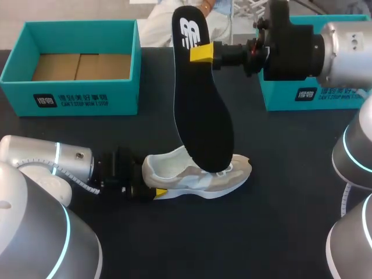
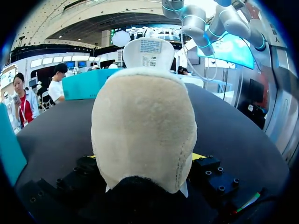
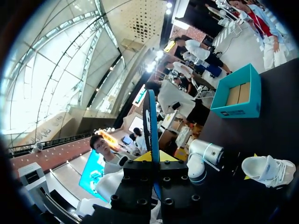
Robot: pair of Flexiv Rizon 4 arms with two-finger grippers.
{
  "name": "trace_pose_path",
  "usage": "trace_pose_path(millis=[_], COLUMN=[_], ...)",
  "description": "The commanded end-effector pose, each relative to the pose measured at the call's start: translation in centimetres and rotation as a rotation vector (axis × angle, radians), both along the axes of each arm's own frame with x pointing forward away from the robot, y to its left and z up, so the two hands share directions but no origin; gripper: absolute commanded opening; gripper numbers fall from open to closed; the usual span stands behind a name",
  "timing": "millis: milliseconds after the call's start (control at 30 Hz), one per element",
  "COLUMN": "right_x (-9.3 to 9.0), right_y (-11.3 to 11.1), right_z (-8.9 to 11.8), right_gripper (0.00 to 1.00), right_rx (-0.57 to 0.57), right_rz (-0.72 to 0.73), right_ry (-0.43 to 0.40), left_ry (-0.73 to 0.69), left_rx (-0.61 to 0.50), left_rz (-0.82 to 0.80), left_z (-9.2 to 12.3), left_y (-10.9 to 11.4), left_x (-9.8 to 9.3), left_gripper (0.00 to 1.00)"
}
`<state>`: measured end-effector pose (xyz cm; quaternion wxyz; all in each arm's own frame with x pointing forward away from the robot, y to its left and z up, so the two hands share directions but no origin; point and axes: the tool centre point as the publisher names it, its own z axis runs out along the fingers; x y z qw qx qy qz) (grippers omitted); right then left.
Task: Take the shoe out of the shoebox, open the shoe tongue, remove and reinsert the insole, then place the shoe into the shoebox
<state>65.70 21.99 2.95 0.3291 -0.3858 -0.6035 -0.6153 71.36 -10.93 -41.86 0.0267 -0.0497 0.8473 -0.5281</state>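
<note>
Shoe (image 1: 197, 174) is sitting out on the table (image 1: 279, 232), left jaws clamping its heel; right jaws are holding the pulled insole (image 1: 200, 99) aloft — reinserting and boxing yet to come.

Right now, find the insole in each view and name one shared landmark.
Head view: insole held above the shoe by right gripper.
Left wrist view: not in it.
Right wrist view: insole edge-on, clamped in right gripper.
Shared landmark: the shoe, in all views.
</note>
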Motion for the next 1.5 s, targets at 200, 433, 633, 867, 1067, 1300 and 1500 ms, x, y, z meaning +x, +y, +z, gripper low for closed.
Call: trace_pose_path(millis=[200,433,633,867,1067,1300,1500], right_x=[0.0,0.0,0.0,0.0,0.0,0.0,0.0], right_y=[0.3,0.3,0.3,0.3,0.3,0.3,0.3], right_z=[0.0,0.0,0.0,0.0,0.0,0.0,0.0], right_gripper=[0.00,0.00,0.00,0.00,0.00,0.00,0.00], right_rx=[-0.001,-0.001,-0.001,-0.001,-0.001,-0.001,-0.001], right_rz=[-0.003,-0.003,-0.003,-0.003,-0.003,-0.003,-0.003], right_ry=[0.001,0.001,0.001,0.001,0.001,0.001,0.001], left_ry=[0.058,0.070,0.092,0.092,0.095,0.137,0.179], left_rx=[0.052,0.114,0.189,0.189,0.249,0.439,0.567], left_rz=[-0.052,-0.054,-0.042,-0.042,-0.061,-0.092,-0.140], left_z=[2.3,3.7,4.5,4.5,5.0,6.3,7.2], left_y=[1.2,1.7,2.1,2.1,1.9,1.7,1.6], left_x=[-1.0,-1.3,-1.3,-1.3,-1.2,-0.4,-0.5], left_gripper=[1.00,1.00,1.00,1.00,1.00,1.00,1.00])
